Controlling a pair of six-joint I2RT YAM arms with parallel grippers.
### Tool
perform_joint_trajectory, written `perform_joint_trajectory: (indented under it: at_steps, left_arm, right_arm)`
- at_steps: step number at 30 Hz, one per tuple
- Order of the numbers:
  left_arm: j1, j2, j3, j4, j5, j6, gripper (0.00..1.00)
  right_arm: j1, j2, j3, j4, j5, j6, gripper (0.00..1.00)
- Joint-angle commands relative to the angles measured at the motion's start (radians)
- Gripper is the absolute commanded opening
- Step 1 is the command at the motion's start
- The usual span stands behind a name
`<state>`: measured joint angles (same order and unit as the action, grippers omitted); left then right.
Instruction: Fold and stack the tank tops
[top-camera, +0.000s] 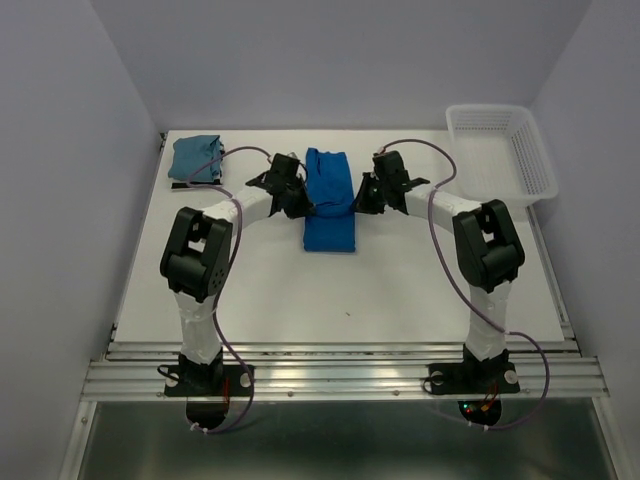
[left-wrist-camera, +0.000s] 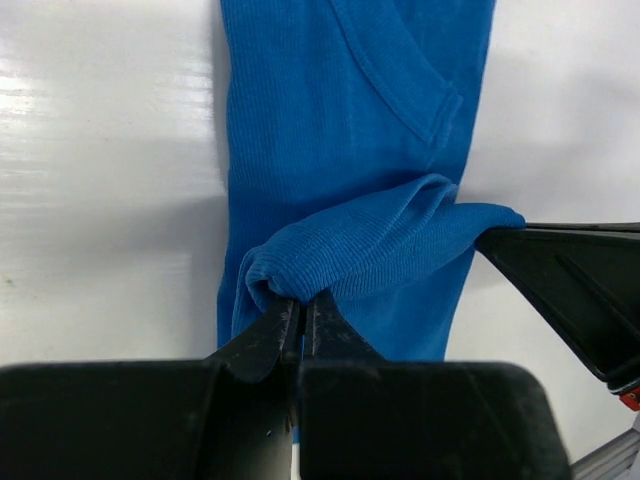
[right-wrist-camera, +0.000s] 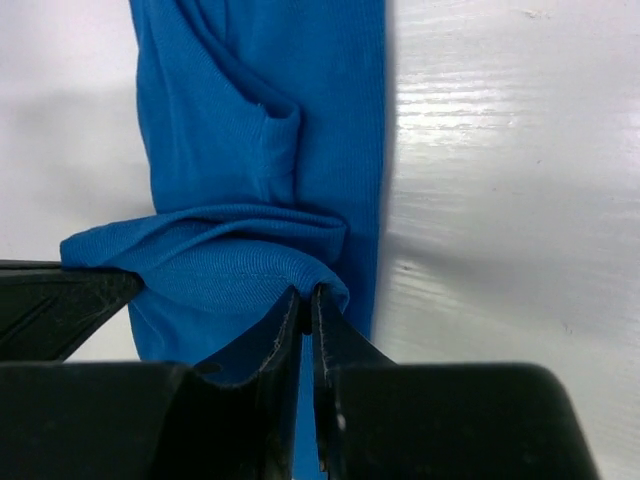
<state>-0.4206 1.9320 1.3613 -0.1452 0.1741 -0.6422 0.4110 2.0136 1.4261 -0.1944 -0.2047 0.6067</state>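
Overhead only, teal top (top-camera: 195, 158) shows; left tool (left-wrist-camera: 303, 312) and right tool (right-wrist-camera: 308, 300) pinch blue top (left-wrist-camera: 330, 120).

We note the royal blue tank top (top-camera: 328, 205) lying mid-worktop (top-camera: 400, 280) as a long, narrow strip of ribbed knit with a neckline seam showing. Part of it is gathered into a raised crosswise fold, pinched at either side by the left end effector (left-wrist-camera: 303, 305) and right end effector (right-wrist-camera: 305, 295). The teal tank top (top-camera: 195, 158) sits folded compactly at the far left corner, well apart.
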Motion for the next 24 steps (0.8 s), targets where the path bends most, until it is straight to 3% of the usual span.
perform_joint_trajectory:
  at_steps: [1,2,4,6,7,8,11,12,15,16,24]
  left_arm:
    - [0.013,0.021,0.065,0.038,0.021,0.039,0.23]
    - [0.013,0.028,0.077,0.048,0.031,0.048,0.41]
    - [0.014,0.036,0.094,0.068,0.042,0.061,0.53]
    - [0.013,0.044,0.125,0.062,0.045,0.078,0.62]
    - [0.014,0.044,0.136,0.058,0.047,0.084,0.64]
    - [0.014,0.039,0.146,0.052,0.045,0.09,0.74]
    - [0.014,0.012,0.133,0.05,0.033,0.092,0.81]
    - [0.014,-0.019,0.105,0.052,0.028,0.087,0.97]
    - [0.014,-0.103,0.015,0.075,0.018,0.084,0.99]
    - [0.014,-0.125,-0.008,0.076,0.001,0.081,0.99]
    - [0.014,-0.341,-0.284,0.072,-0.065,0.035,0.99]
  right_arm:
    - [-0.014,0.039,0.076,0.036,0.036,0.024,0.12]
    - [-0.023,0.048,0.088,0.036,0.034,0.028,0.13]
    - [-0.023,0.05,0.097,0.036,0.048,0.03,0.2]
    - [-0.023,0.036,0.099,0.038,0.056,0.018,0.34]
    - [-0.023,0.03,0.097,0.039,0.05,0.012,0.49]
    - [-0.023,0.022,0.09,0.038,0.038,-0.013,0.53]
    - [-0.023,-0.032,0.051,0.053,-0.018,-0.034,0.64]
    - [-0.023,-0.05,0.006,0.065,-0.038,-0.038,0.66]
    - [-0.023,-0.119,-0.073,0.116,-0.136,-0.053,0.84]
    - [-0.014,-0.146,-0.123,0.131,-0.169,-0.054,1.0]
    - [0.029,-0.204,-0.204,0.164,-0.203,-0.11,1.0]
